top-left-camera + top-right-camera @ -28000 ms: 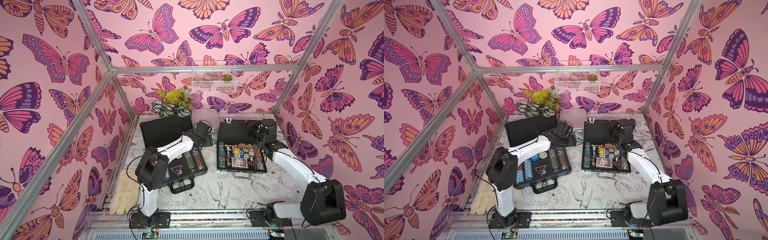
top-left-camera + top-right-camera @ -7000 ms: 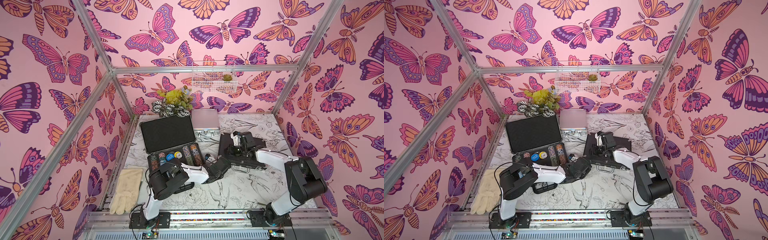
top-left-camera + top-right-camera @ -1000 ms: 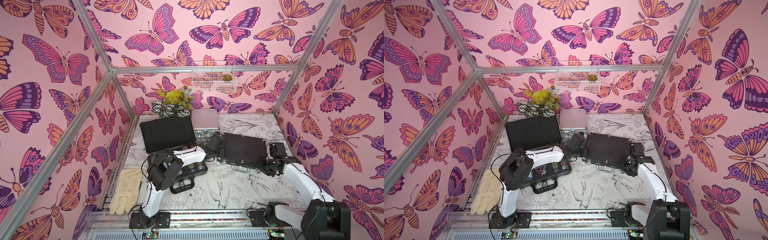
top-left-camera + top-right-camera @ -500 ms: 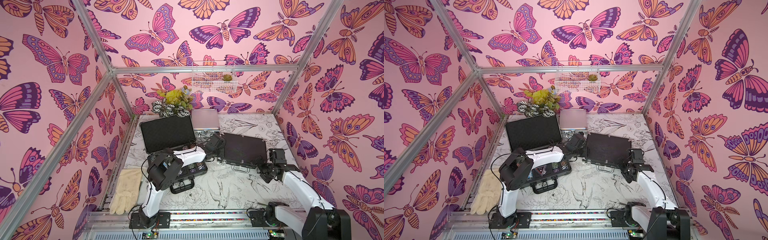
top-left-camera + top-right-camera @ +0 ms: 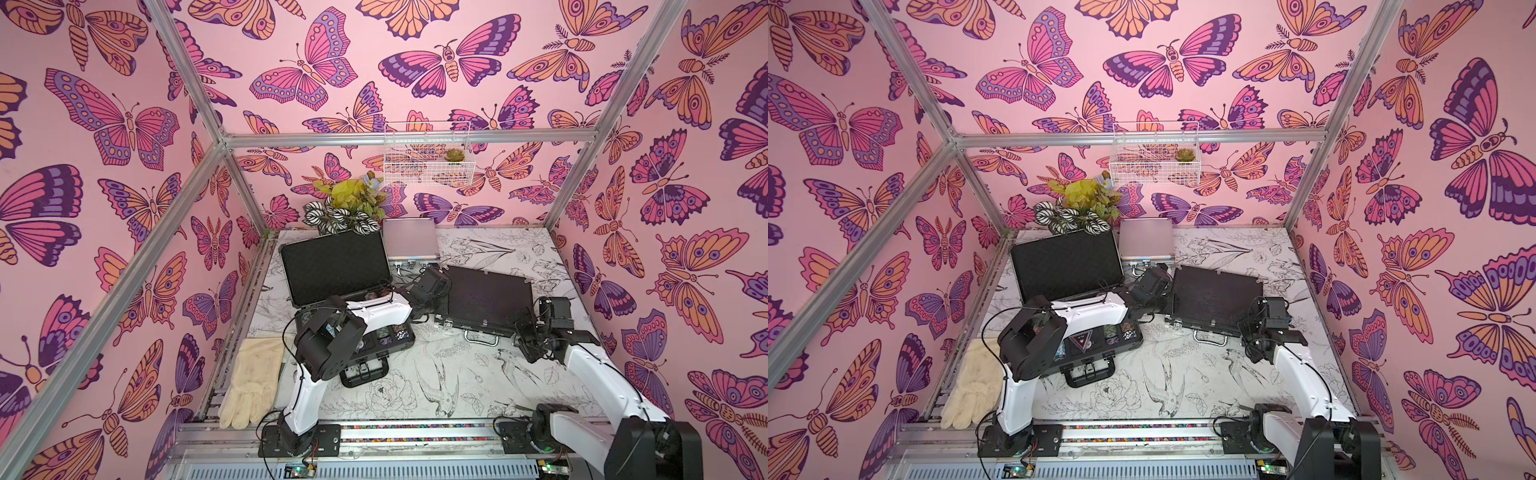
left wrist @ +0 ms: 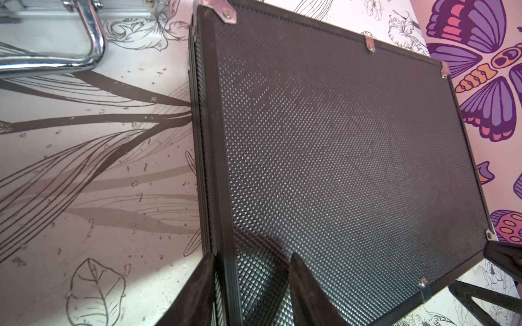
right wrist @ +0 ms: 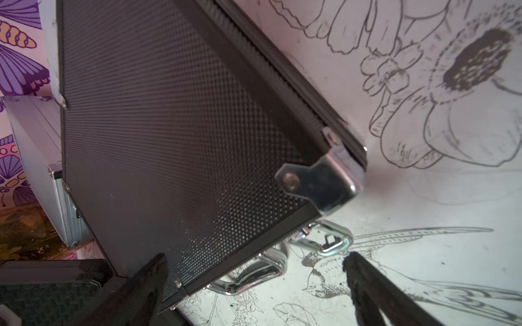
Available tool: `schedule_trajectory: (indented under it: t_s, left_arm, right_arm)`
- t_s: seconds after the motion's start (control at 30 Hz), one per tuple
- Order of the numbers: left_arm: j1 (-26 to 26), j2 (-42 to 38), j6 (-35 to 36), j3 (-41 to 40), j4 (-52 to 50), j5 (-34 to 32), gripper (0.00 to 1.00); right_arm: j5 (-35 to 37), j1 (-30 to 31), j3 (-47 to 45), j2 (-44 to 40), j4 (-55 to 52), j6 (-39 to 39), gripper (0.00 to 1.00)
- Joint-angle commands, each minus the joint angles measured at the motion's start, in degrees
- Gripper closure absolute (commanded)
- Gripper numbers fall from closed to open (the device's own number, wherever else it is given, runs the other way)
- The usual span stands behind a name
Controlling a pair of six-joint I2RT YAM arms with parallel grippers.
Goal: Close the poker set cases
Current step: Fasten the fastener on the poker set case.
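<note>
— Item one: left gripper (image 6: 251, 255). Fingers (image 6: 197, 293)?
— Part-way apart, astride the left short edge of the flat black case (image 6: 339, 155): one down beside the ribbed side wall, one over the dimpled lid. Pinched or only resting: cannot tell.

— Item two: right gripper (image 7: 254, 255)?
— Fingers (image 7: 367, 285) spread wide, gripping nothing. One tip over the lid by the near right corner, the other out over the table (image 7: 452, 225). Close by: chrome latch (image 7: 324, 240) and black case's handle (image 7: 254, 273).

— Placement and heading of the flat black case (image 5: 486, 299)?
— Lid down, flat on the table, right of centre. Long axis across, left to right, skewed a little, right end slightly nearer. Handle side toward the robot's bases.

— Item three: large ribbed dark-grey case (image 5: 336, 266)?
— Open, left of the black one. Lid raised and leaning back, black foam facing forward; tray of coloured chips (image 5: 395, 332) partly under the left arm. Long axis likewise across; grey case's handle (image 5: 361, 374) toward the near edge.

— Item four: small silver case (image 5: 411, 239)?
— At the back, lying flat, seemingly shut. Silver case's handle (image 6: 93, 42) toward the front, near the black case's far left corner.

— Sundries?
— One pale glove (image 5: 253, 378), near left; potted foliage (image 5: 345, 208), far left corner.
</note>
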Motion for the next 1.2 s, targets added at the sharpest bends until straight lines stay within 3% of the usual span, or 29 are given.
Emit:
schedule_trajectory:
  t_s: [0.0, 0.37, 0.67, 0.97, 1.17]
  left_arm:
    - [0.3, 3.3, 1.1, -2.4, -4.8, -1.6, 0.57]
    - [0.6, 3.3, 1.3, -2.8, -4.9, -1.7, 0.6]
    - [0.7, 3.6, 1.3, -2.2, -4.9, -1.4, 0.61]
    - [0.6, 3.5, 1.3, -2.2, -4.9, -1.5, 0.61]
    - [0.7, 3.8, 1.2, -2.2, -4.9, -1.6, 0.62]
  right_arm:
    - [1.5, 0.5, -1.0, 1.3, 1.9, 1.1, 0.01]
    - [2.8, 0.4, -0.6, 5.7, 5.5, 1.0, 0.0]
    - [6.6, 0.4, 2.9, -0.4, -2.0, -0.7, 0.01]
    - [2.6, 0.4, 2.6, 5.5, 4.7, -1.0, 0.0]
    - [3.5, 0.5, 1.1, 6.3, 6.7, 1.1, 0.06]
